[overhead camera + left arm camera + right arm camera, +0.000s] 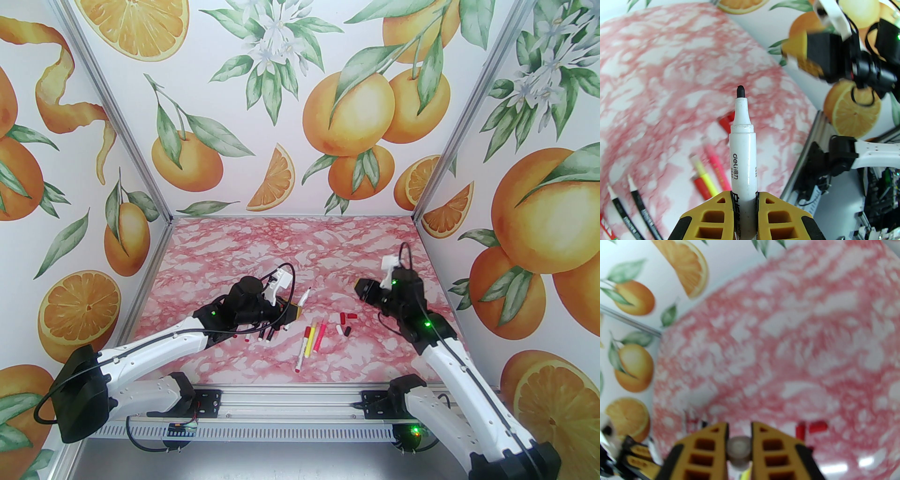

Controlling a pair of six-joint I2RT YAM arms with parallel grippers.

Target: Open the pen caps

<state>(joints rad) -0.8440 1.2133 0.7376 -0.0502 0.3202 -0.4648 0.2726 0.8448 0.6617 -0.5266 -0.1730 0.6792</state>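
Greyish cap (738,447), perhaps, in right hand (739,425)

The white pen (743,159) is gleaming as smooth, glossy plastic, its black tip looking matt. The left tool's (743,195) yellow fingers (712,206) are showing matt plastic. The tabletop (225,243) is looking smooth, marble-printed; the pen cap (738,447) is appearing dull.

From above and behind the arm bases (176,391) we look down across the whole table (225,248) to its far wall (300,117). Our left wrist camera, close over its fingers (712,218), faces right; the right wrist one faces far left. Top and left views share the yellow pen (311,340).
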